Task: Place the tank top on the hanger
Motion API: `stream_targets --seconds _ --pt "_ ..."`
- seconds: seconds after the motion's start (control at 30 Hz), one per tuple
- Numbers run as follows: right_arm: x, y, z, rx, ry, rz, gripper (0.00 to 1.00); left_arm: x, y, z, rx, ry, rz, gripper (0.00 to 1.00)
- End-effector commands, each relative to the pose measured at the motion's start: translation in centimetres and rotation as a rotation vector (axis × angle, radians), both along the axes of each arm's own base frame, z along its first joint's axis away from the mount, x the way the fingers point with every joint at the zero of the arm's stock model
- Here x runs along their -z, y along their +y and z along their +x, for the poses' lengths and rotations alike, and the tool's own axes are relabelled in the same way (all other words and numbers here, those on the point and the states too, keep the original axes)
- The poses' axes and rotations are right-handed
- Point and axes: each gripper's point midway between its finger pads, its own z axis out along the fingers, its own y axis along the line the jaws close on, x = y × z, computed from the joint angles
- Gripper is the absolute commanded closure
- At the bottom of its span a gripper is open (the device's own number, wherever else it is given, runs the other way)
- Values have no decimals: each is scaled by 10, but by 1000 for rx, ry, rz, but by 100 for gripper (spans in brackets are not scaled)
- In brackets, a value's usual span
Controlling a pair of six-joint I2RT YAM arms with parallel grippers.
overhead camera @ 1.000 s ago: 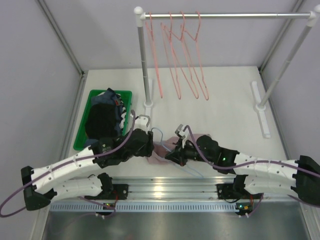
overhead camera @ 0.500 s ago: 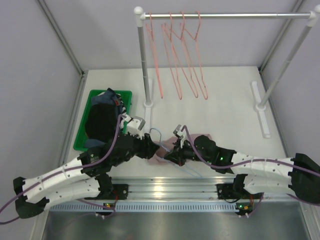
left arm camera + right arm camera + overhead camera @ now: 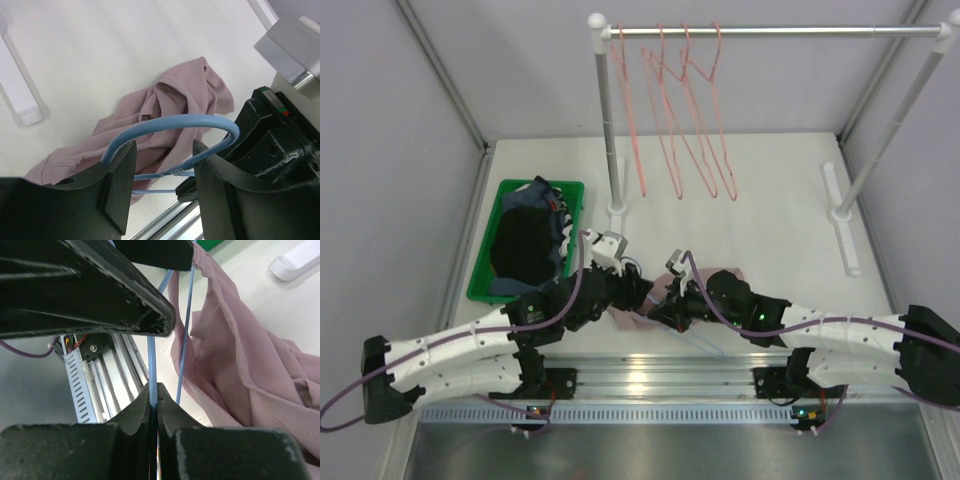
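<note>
Task incomplete. The tank top [image 3: 170, 100] lies crumpled on the counter [image 3: 100, 50], with one strap already seated on the hanger [image 3: 165, 121]. Threading the second shoulder is outstanding.

Left hand [image 3: 164, 150]: half open, fingers astride the hanger's hook, no grip evident.

Right hand [image 3: 154, 392]: clamped shut on the hanger's blue wire, just beside the fabric.

no text, label, brand or number can be read in any view. nothing shown carries legible marks

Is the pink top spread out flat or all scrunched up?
Scrunched up: the tank top lies bunched in wrinkly folds on the table.
</note>
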Motion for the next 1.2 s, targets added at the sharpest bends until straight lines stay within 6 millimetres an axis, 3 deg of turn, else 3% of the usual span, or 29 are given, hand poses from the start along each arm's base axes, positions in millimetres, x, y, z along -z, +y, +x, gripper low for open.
stream_targets --seconds 0.0,0.17,0.27,0.33,0.43,0.6,0.73,0.83,0.93,1.1,1.13,1.17 --pt "-33 13 6 -2 -48 92 100 -4 -8 10 -29 -60 -26 47" --pt "-30 14 8 2 -47 79 100 0 -13 12 -38 -82 -20 55" --pt "-29 13 9 12 -45 69 100 3 -16 13 -33 -86 2 68" --pt "-28 12 10 19 -46 60 100 7 -17 14 -30 -85 24 85" --pt "-26 8 13 40 -42 40 100 9 -17 14 -39 -88 44 99" --pt "-23 3 17 78 -33 12 98 15 -12 17 -67 -87 117 100" --pt "-16 -2 23 127 -14 -25 78 19 -11 17 -84 -89 159 100" --pt "-16 -6 24 151 -1 -33 70 22 -11 15 -81 -88 170 100" --pt "-20 -17 31 219 2 -39 56 25 -10 15 -86 -85 177 100" --pt "-31 -38 38 335 21 -27 48 26 -9 14 -86 -87 179 100" --pt "-21 -47 37 371 58 -69 47 27 -9 13 -84 -86 182 100" --pt "-27 -54 44 427 49 -66 46 27 -10 13 -82 -86 184 100"
